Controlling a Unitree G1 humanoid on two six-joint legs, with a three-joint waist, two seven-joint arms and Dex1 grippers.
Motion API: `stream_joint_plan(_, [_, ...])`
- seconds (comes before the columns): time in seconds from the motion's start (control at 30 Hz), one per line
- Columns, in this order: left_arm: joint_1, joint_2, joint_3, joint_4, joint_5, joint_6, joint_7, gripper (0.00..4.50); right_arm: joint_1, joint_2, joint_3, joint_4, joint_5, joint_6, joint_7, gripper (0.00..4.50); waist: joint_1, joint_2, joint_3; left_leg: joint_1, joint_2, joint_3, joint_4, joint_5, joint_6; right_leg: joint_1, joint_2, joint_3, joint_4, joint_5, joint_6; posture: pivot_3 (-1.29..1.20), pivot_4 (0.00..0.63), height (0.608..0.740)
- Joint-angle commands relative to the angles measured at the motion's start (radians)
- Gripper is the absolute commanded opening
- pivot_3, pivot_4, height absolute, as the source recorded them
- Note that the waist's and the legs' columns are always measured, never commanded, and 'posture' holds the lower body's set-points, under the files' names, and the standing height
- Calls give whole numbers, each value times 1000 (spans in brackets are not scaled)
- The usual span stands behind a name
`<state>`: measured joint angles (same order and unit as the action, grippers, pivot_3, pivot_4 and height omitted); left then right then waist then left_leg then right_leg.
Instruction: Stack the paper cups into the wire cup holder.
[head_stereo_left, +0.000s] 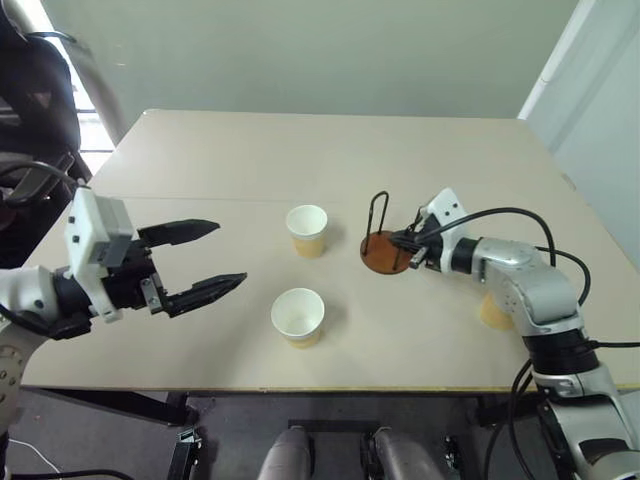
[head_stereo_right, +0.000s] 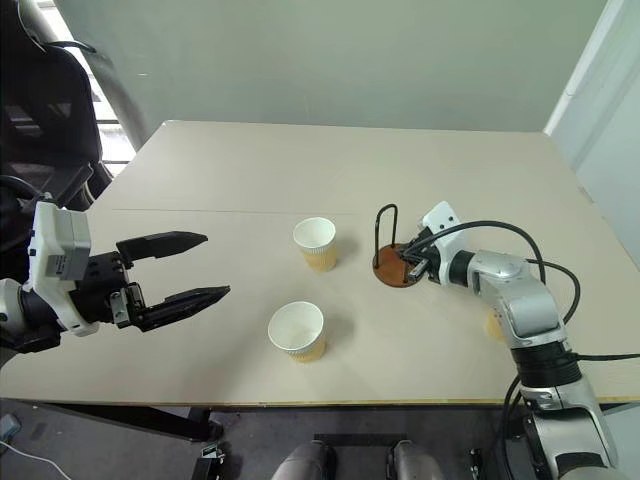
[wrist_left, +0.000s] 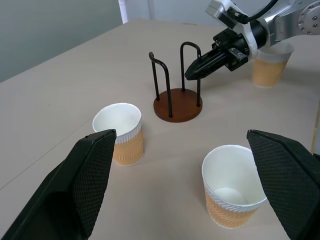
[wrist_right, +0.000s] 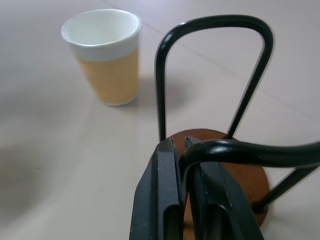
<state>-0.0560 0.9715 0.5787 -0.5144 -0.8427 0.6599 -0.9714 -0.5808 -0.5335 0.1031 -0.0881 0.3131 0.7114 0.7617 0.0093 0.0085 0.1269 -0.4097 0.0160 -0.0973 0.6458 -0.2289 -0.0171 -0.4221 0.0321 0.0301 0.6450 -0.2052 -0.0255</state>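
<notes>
The wire cup holder (head_stereo_left: 381, 254) stands on the table right of centre, a reddish-brown disc with two black wire loops. My right gripper (head_stereo_left: 408, 243) is shut on the holder's nearer loop; the wrist view shows that wire pinched between its fingers (wrist_right: 160, 190). One paper cup (head_stereo_left: 307, 230) stands upright just left of the holder. A second (head_stereo_left: 298, 317) sits nearer the front edge. A third (head_stereo_left: 492, 312) is partly hidden behind my right forearm. My left gripper (head_stereo_left: 228, 254) hangs open above the table's left side, holding nothing, well apart from the cups.
The tan table (head_stereo_left: 200, 160) runs wide behind the cups. A dark chair (head_stereo_left: 35, 100) stands off its far left corner. A black cable (head_stereo_left: 520, 215) loops over my right arm.
</notes>
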Motion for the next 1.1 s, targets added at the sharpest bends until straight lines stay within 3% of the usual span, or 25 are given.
stream_joint_plan(0.03, [-14,17,20,-18,-15,-9,1,4500,36,-69,-35,-106,88,-3,131,11,1,0,0,0,0,0,0,0,0,0,0,0,0,0,0,0,150,740])
stream_joint_plan(0.17, [-10,36,22,-19,-54,12,-41,4500,147,-228,-38,-218,210,-1,373,11,4,-2,-1,-2,0,0,0,-2,0,0,0,0,-1,-1,1,0,150,740])
stream_joint_plan(0.33, [18,66,24,-22,-96,54,-80,4500,229,-279,2,-299,235,-46,460,11,-5,-4,-2,1,0,0,0,-4,-2,2,0,0,-1,-5,1,0,150,740])
stream_joint_plan(0.73, [73,91,38,-46,-115,76,-105,4500,306,-305,40,-280,167,-197,505,11,-6,-7,-3,7,0,0,1,-3,0,9,1,1,-1,-11,-5,0,150,740])
stream_joint_plan(1.1, [66,92,18,-43,-99,67,-100,4500,277,-331,75,-252,129,-182,506,11,-6,-8,-4,10,0,0,1,-3,0,12,1,2,-1,-11,-5,0,150,740])
